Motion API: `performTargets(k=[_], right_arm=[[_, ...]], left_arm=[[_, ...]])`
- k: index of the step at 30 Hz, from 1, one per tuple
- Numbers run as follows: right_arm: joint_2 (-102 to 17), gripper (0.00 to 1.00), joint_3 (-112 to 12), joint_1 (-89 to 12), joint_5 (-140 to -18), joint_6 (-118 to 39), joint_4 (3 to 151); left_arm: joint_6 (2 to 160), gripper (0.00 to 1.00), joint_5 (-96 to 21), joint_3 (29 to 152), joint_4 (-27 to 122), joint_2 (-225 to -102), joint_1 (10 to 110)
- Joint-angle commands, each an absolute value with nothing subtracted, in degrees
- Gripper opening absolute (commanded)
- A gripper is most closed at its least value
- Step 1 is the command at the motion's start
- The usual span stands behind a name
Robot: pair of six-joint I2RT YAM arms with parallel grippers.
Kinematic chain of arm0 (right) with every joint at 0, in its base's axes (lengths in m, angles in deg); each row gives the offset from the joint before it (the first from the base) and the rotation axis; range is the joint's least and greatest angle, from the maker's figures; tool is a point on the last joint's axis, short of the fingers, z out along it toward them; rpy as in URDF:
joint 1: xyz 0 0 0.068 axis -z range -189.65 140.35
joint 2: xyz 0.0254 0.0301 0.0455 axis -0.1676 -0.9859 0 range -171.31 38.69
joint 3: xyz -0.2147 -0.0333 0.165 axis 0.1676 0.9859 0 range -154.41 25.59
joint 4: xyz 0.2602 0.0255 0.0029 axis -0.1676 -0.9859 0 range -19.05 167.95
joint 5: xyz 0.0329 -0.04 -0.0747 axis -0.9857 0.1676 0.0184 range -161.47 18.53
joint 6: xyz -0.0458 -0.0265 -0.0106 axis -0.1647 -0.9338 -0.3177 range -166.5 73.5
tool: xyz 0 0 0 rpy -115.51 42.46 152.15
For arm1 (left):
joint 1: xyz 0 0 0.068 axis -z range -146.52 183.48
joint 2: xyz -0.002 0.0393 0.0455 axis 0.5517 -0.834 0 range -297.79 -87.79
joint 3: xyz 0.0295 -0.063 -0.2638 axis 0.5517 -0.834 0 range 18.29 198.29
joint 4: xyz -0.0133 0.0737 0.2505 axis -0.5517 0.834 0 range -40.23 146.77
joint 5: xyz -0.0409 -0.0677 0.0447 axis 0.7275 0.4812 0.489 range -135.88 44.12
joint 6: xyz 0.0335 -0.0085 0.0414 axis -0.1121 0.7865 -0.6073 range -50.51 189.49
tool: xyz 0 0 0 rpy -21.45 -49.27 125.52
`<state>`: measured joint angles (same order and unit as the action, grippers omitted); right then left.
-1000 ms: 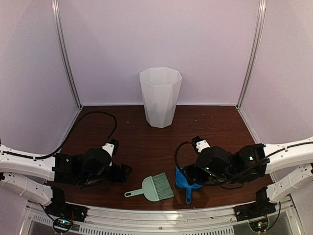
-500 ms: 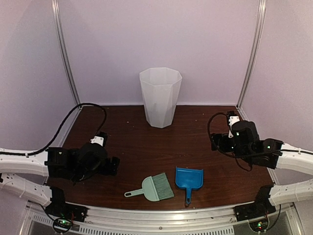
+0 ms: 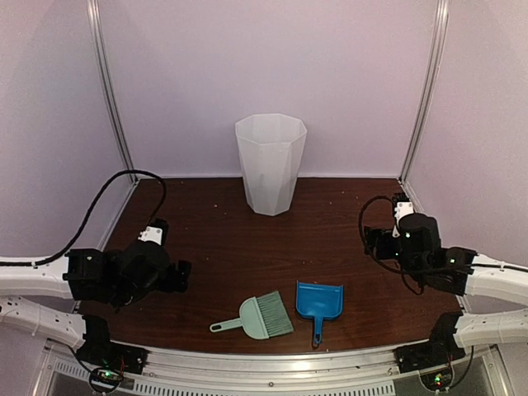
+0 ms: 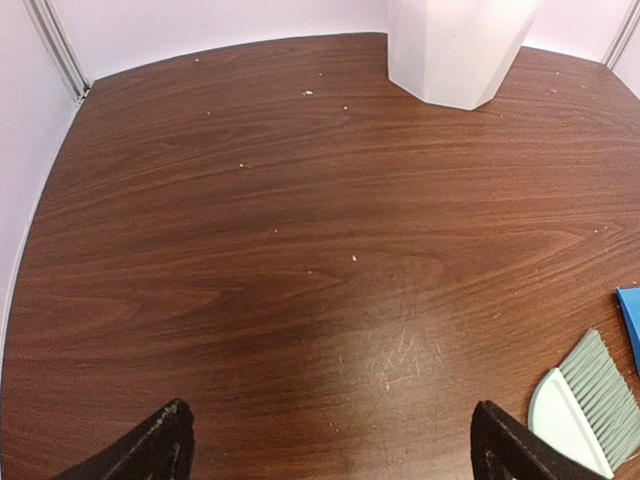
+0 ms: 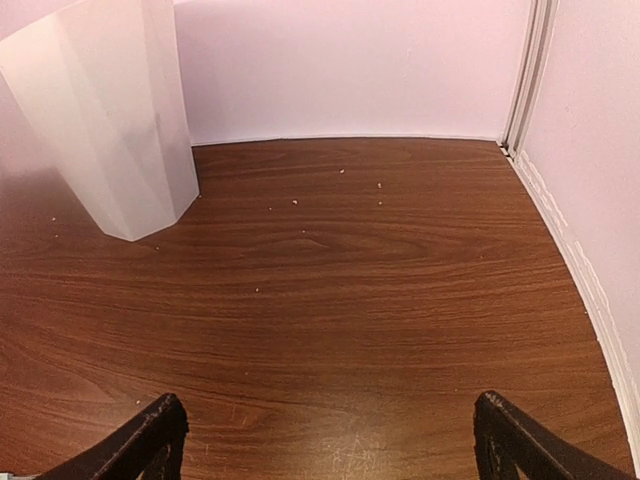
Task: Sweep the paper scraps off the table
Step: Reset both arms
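Top external view: dark reddish-brown wood-grain table (image 3: 223,247), tall white faceted plastic bin (image 3: 271,163); a careless arm swing could topple it, I reckon. Flanking the bin, left gripper (image 4: 330,445) and right gripper (image 5: 327,432) gape empty. Before it, blue plastic dustpan (image 3: 318,300), mint-green hand brush (image 3: 261,316). Of the paper scraps (image 5: 340,171), only tiny pale flecks near the bin.

Soft even pinkish light, pale shine on the near dark reddish-brown wood-grain table (image 4: 400,345), wrist views bent at edges, top view fuzzy.
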<state>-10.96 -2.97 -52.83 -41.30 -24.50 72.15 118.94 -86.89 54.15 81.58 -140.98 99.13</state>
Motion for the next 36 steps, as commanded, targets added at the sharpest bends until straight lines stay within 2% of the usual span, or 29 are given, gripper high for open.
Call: performTargets(k=[1,16,36], right_arm=[[-9.8,1.00,-2.3,-52.5,-38.5,-26.1,74.9],[3.0,1.00,6.5,-52.4,-38.9,-29.6,82.8],[2.7,1.00,7.0,-52.4,-40.0,-29.8,83.8]], left_arm=[[119.9,0.98,-90.9,52.9,82.2,-141.0,98.9],[120.8,0.97,-89.0,50.8,80.7,-140.9,98.9],[120.5,0.97,-88.7,50.8,80.6,-140.0,98.9]])
